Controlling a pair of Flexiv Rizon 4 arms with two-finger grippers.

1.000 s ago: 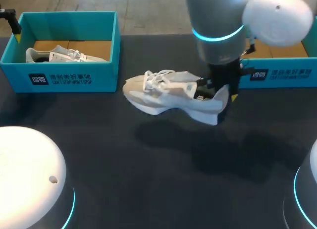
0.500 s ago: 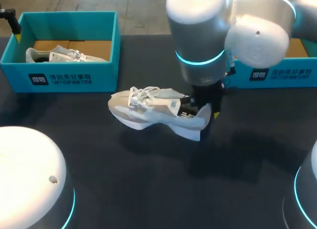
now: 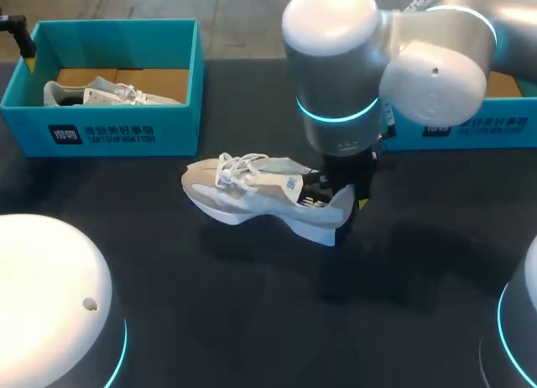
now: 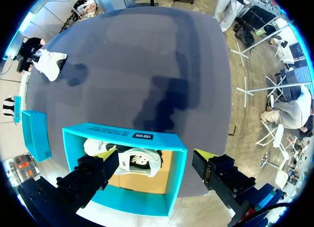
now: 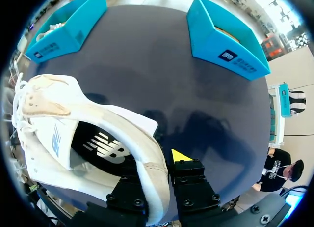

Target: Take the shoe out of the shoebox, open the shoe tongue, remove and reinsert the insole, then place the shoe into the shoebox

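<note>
Gripping: right end effector (image 5: 154,170) is clamped on the shoe (image 3: 252,195) at the heel wall, one finger inside the collar, one outside.
Shoe: near mid-table, toe toward my left, heel toward my right, laces up. The dark insole (image 5: 105,146) shows through the opening in the right wrist view. Shoe is held up in the air; the sole is clear of the table (image 3: 252,321).
Right arm (image 3: 336,60): enters from the right, comes down on the heel from above, hides part of the right shoebox (image 3: 470,128).
Left shoebox (image 3: 126,132): far-left part of the table, second shoe (image 3: 101,92) lying inside it.
Left end effector (image 4: 153,158): fingers spread wide, gripping nothing, hanging above the left shoebox and the second shoe.
Toe margin: toe is near the left shoebox's front corner, apart from it.
Heel margin: heel and fingers are near the right shoebox's front wall, apart from it.
Open room: dark table surface shows from the shoe toward the near side, and between the two shoeboxes toward the far edge.
</note>
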